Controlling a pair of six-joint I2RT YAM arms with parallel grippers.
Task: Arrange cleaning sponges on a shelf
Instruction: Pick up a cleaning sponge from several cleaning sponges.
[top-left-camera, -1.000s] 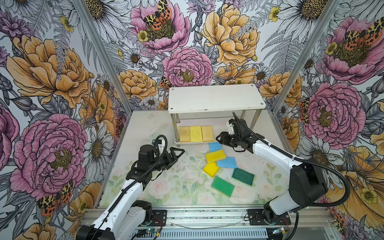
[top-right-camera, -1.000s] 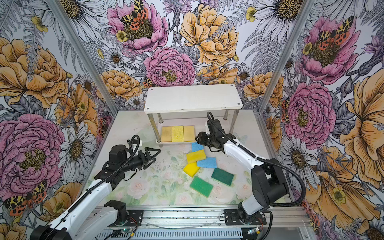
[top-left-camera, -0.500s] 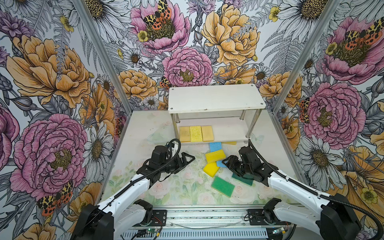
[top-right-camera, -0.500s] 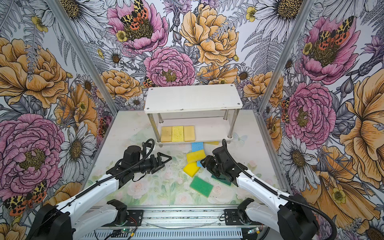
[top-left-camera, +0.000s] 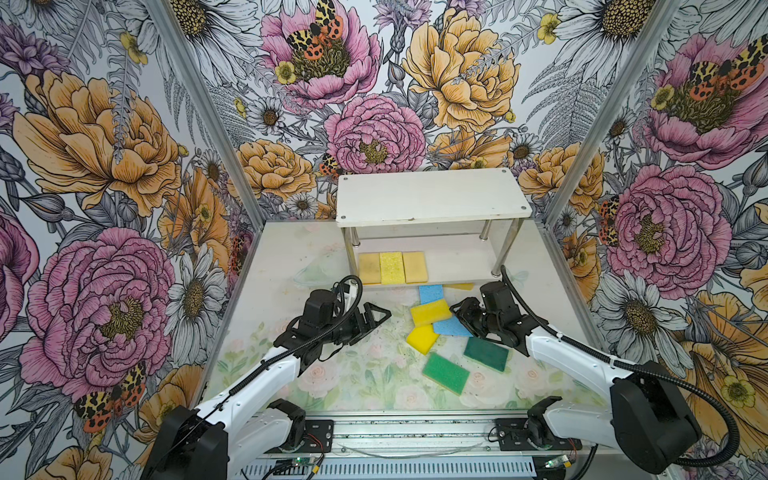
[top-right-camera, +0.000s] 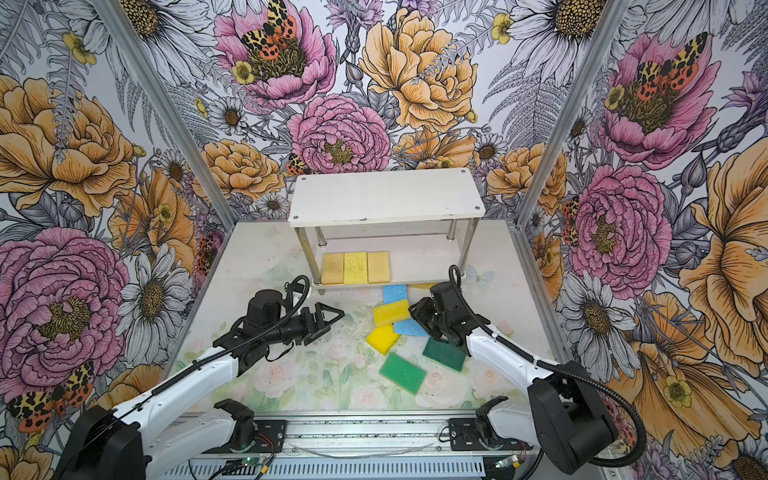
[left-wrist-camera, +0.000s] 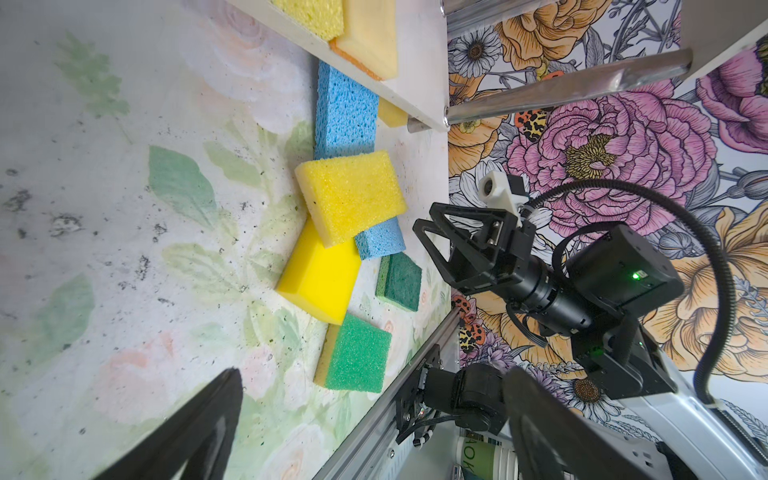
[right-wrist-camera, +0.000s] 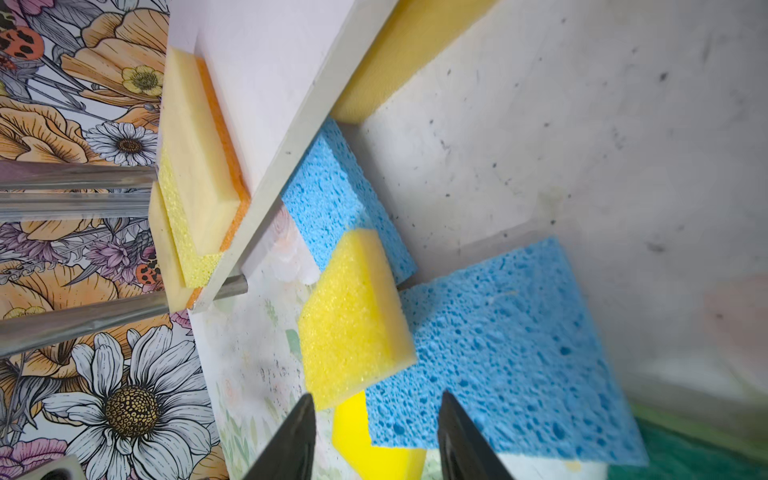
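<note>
The shelf (top-left-camera: 432, 195) stands at the back, with three yellow and tan sponges (top-left-camera: 392, 267) side by side on its lower board. On the table in front lie a blue sponge (top-left-camera: 430, 293), a yellow one (top-left-camera: 430, 313) overlapping it, a second blue one (top-left-camera: 451, 327), another yellow one (top-left-camera: 422, 338) and two green ones (top-left-camera: 486, 353) (top-left-camera: 446, 372). A tan sponge (top-left-camera: 459, 286) pokes out from under the shelf. My right gripper (right-wrist-camera: 376, 415) hovers open over the second blue sponge (right-wrist-camera: 498, 353) and the yellow one (right-wrist-camera: 353, 324). My left gripper (top-left-camera: 380, 320) is wide open and holds nothing, left of the pile.
The chrome posts (top-left-camera: 505, 249) of the shelf stand close behind the pile. Floral walls enclose the table on three sides. An aluminium rail (top-left-camera: 415, 432) carrying both arm bases runs along the front edge.
My right gripper has drawn back from the shelf's front edge to the sponge pile. My left gripper has reached further toward the middle. The sponges have not moved.
</note>
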